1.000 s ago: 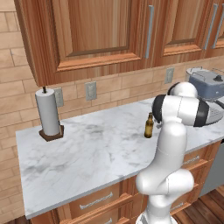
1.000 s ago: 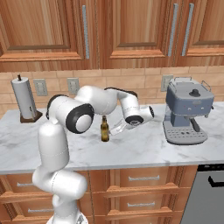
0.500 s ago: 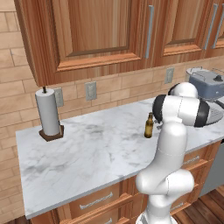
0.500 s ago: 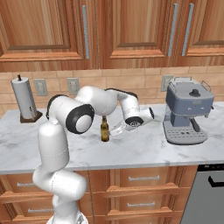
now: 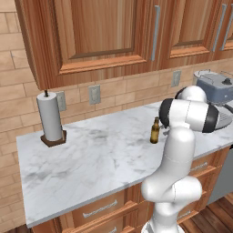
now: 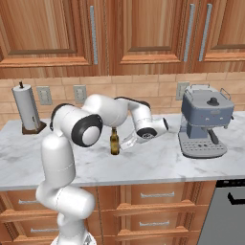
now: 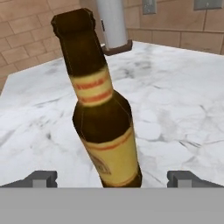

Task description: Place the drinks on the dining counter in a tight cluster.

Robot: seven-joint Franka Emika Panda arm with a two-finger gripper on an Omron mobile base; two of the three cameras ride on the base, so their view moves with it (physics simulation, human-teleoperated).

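i see a white marble table [image 5: 91, 159] by a brick wall [image 5: 18, 91], under wood cabinets [image 6: 143, 28]. my hand [image 7: 112, 178] is wide open just short of the bottle [image 7: 103, 113].

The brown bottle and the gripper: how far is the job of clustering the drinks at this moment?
Nothing looks done: the brown bottle stands upright on the narrow wall counter under the cabinets, not on a dining counter. In hand: the gripper is open, its fingertips just short of the bottle. Left: close on the bottle, carry it over, and gather the other drinks.
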